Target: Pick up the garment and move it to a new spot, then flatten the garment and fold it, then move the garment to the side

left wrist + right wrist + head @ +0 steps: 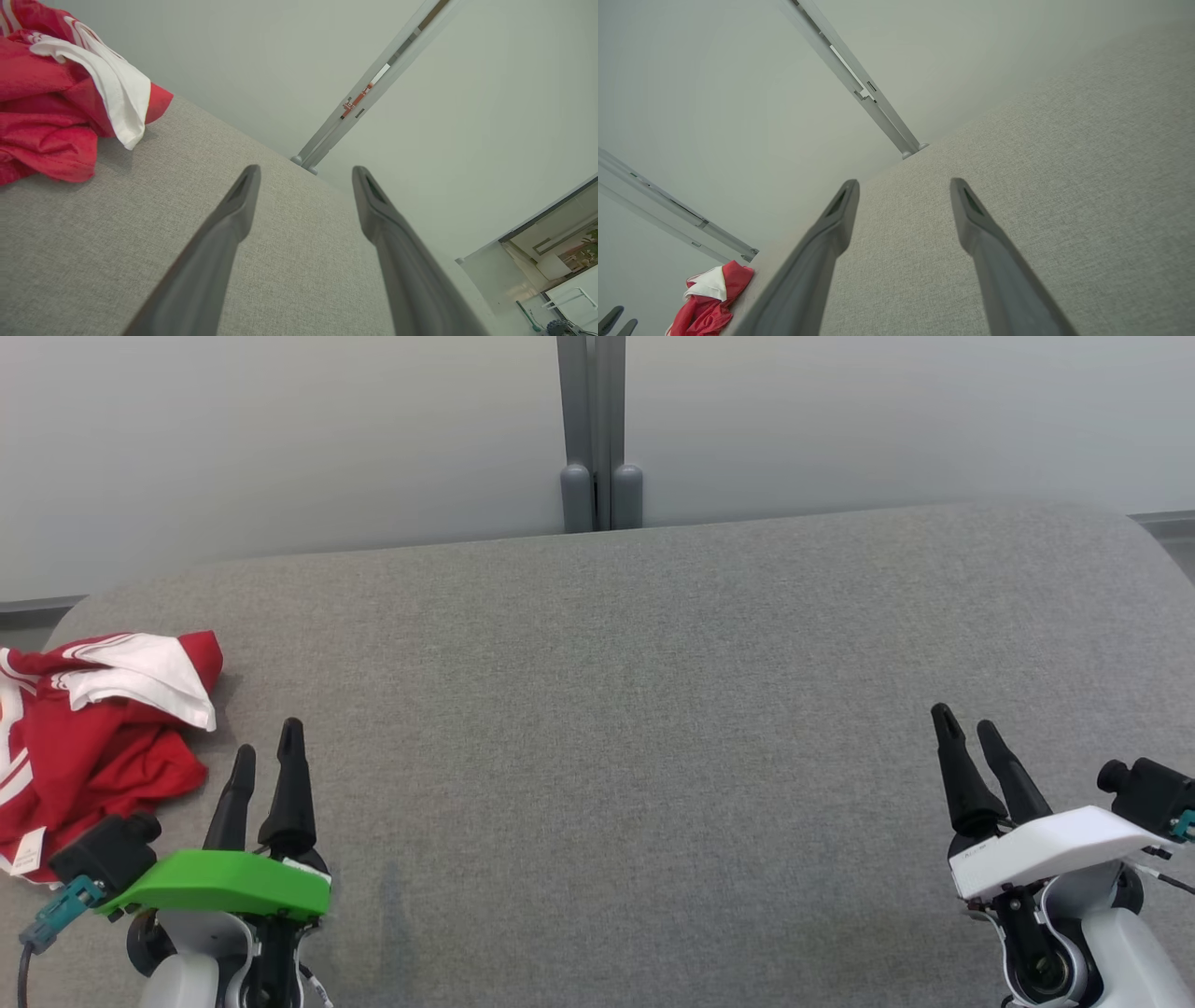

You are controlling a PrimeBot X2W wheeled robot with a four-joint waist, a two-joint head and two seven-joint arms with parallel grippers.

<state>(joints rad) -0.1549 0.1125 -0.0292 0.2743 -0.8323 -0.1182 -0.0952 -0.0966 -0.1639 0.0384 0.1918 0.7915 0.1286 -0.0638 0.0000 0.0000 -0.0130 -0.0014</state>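
A crumpled red garment point(89, 747) with white stripes and a white panel lies in a heap at the left edge of the grey fabric surface point(635, 709). It shows again at the upper left of the left wrist view, as the garment point(51, 93), and small at the lower left of the right wrist view, as the garment point(710, 301). My left gripper point(266, 756) hovers open just right of the heap, apart from it, holding nothing. At the lower right my right gripper point(966, 726) is open and empty, far from the cloth.
A pale wall with a grey vertical post point(597, 429) stands behind the surface's far edge. The surface's rounded corners fall away at the left and right. The left gripper's fingertips point(616, 321) peek into the right wrist view's bottom left corner.
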